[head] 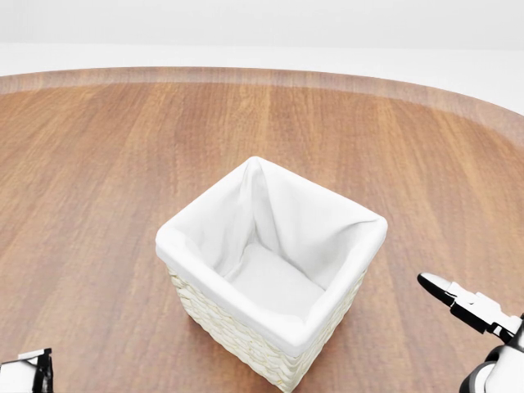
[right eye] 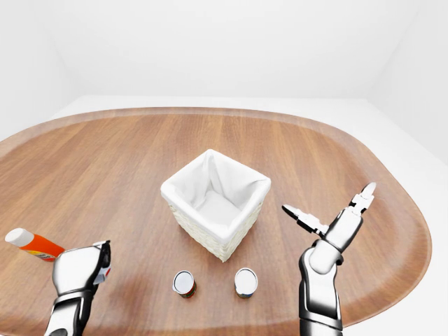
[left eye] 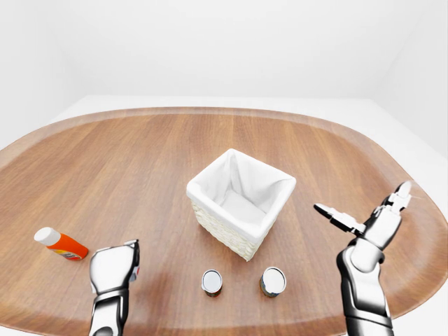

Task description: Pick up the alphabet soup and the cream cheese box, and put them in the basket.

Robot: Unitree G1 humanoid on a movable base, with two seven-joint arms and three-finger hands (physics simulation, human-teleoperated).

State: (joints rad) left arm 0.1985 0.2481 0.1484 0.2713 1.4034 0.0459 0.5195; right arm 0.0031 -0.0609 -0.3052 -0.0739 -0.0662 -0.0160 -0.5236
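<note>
Centrally basket (left eye: pixel 241 201), two cans (left eye: pixel 212 282) near table (left eye: pixel 140 154) edge

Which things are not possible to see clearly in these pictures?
- Two cans: seen from above, labels too small; which is the alphabet soup is unclear.
- Cream cheese box: mostly hidden by the left hand.
- Left hand: fingers face away in the eye views; grip unclear.
- Basket: near inner walls hidden by its rim.
</note>
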